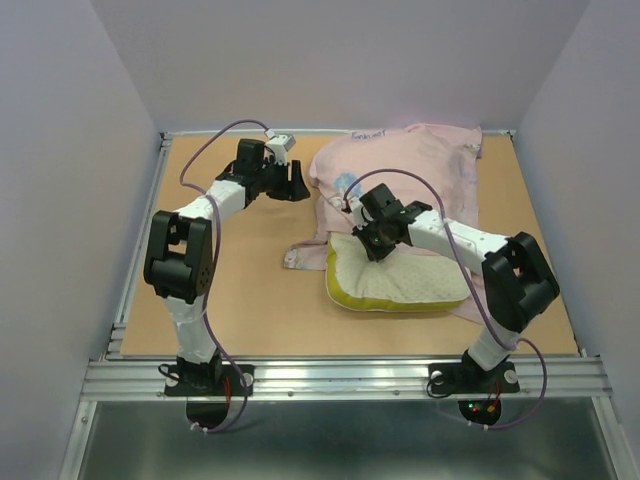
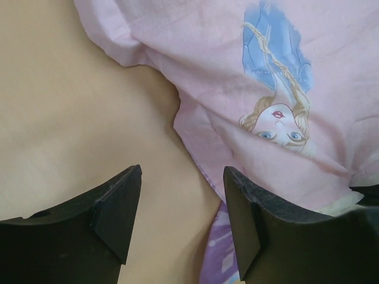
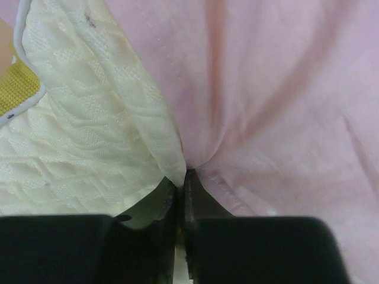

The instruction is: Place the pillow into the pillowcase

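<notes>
The cream pillow (image 1: 400, 280) with its yellow band lies in the middle right of the table, its far edge against the pale pink pillowcase (image 1: 420, 170) spread behind it. My right gripper (image 1: 378, 240) is at the pillow's far left corner. In the right wrist view it (image 3: 180, 177) is shut where a fold of the pillow (image 3: 77, 136) and the puckered pillowcase hem (image 3: 278, 100) meet. My left gripper (image 1: 295, 182) is open and empty beside the pillowcase's left edge. In the left wrist view it (image 2: 183, 201) hovers over bare table and the pillowcase (image 2: 237, 89) with its princess print.
A brown table (image 1: 230, 290) with raised metal rails on the left and front edges. Grey walls close in the back and sides. A purple strip of the pillowcase's other side (image 2: 219, 260) shows by my left gripper's right finger.
</notes>
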`<state>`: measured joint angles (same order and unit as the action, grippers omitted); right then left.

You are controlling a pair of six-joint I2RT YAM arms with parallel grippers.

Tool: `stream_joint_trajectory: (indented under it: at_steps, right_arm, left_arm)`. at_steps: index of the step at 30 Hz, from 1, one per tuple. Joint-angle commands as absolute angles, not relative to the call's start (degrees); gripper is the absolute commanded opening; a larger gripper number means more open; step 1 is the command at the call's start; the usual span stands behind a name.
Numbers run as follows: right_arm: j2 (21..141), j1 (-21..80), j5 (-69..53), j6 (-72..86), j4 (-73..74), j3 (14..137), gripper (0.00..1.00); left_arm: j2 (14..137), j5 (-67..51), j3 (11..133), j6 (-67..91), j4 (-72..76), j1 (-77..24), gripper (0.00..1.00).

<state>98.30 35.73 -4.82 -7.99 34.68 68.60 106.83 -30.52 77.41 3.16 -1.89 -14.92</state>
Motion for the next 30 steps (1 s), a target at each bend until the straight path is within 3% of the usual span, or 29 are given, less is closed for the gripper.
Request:
stream_joint_trajectory:
  at_steps: [1, 7, 11, 15, 18, 22, 30]
  right_arm:
    - [94.3, 35.9, -4.9, -5.4, 32.5, 65.7, 0.01]
    - [86.1, 34.2, -6.9, -7.7, 32.0, 66.0, 0.01]
    - [83.2, 34.0, -8.3, -7.6, 31.8, 65.0, 0.01]
    - [81.0, 33.5, -8.5, -7.2, 31.9, 64.4, 0.01]
    - [79.4, 32.4, -8.3, -6.8, 31.8, 64.4, 0.00]
    - [78.5, 30.8, -8.6, -6.5, 31.9, 65.3, 0.01]
    - [75.8, 30.5, -11.3, -6.2, 31.9, 64.2, 0.01]
  left_arm:
    - [109.7, -38.2, 80.3, 9.4, 6.0, -15.0, 0.67]
    - [114.9, -46.7, 81.5, 14.8, 13.3, -15.6, 0.69]
    - [115.0, -45.0, 79.0, 15.6, 20.3, -16.8, 0.69]
    - [118.2, -45.2, 80.4, 16.3, 21.1, -17.1, 0.63]
    - [119.8, -46.2, 81.6, 18.4, 21.0, -17.1, 0.52]
    - [117.2, -48.6, 77.3, 19.1, 21.4, -17.0, 0.62]
    - [113.1, -49.4, 68.3, 20.8, 23.8, -16.9, 0.72]
